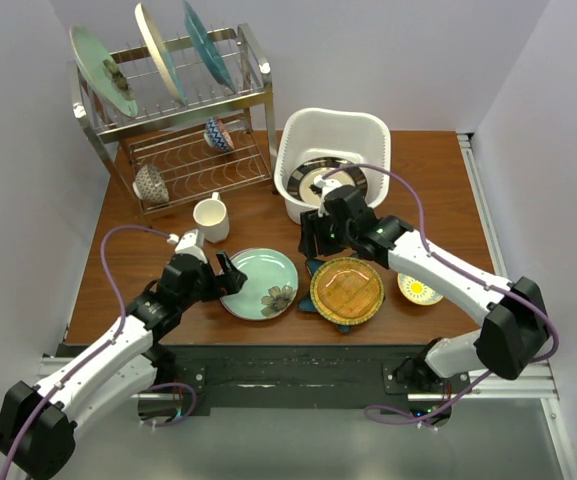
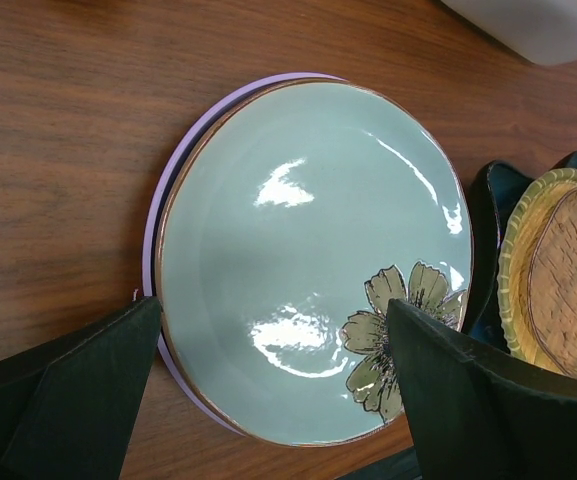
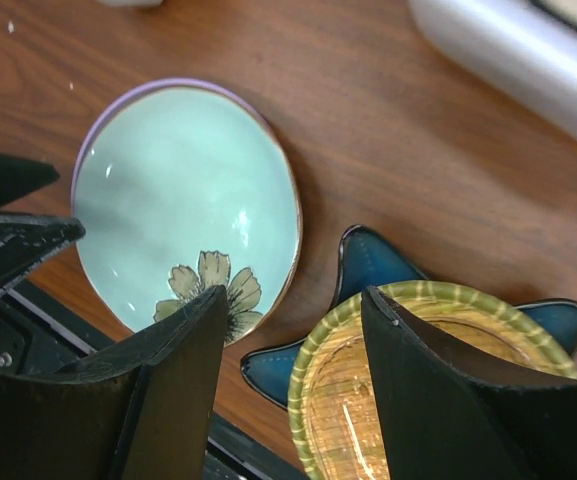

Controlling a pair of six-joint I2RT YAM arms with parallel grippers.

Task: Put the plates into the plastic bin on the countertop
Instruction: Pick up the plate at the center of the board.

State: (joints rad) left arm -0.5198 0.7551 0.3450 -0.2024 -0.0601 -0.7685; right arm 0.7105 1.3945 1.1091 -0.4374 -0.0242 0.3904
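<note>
Overhead, left gripper [image 1: 226, 274]: jaws spread wide and empty, at the left edge of the mint plate [image 1: 259, 283].
Overhead, right gripper [image 1: 315, 246]: jaws apart, nothing held, over the far edge of the amber plate [image 1: 347, 291].
Overhead, bin [image 1: 298, 135]: beyond the right jaws on the table [image 1: 448, 200], with a black-rimmed plate [image 1: 310, 180] inside.
Overhead, bowl [image 1: 420, 290]: right of the amber plate, apart from both grippers.
Left wrist, left gripper [image 2: 273, 310]: fingers [image 2: 78, 390] straddle the near rim of the mint plate [image 2: 298, 240] (whether they touch it I cannot tell).
Left wrist, lavender plate [image 2: 152, 235]: only its rim shows, under the mint plate, beside the left finger.
Left wrist, star plate [image 2: 488, 205]: past the right finger, under the amber plate [image 2: 558, 280].
Right wrist, right gripper [image 3: 296, 296]: jaws released; the amber plate [image 3: 333, 395] lies below and between them.
Right wrist, star plate [image 3: 373, 262]: just ahead of the jaws, under the amber one.
Right wrist, mint plate [image 3: 168, 180]: off the left finger's side.
Right wrist, bin [image 3: 508, 50]: well ahead, to the right.
</note>
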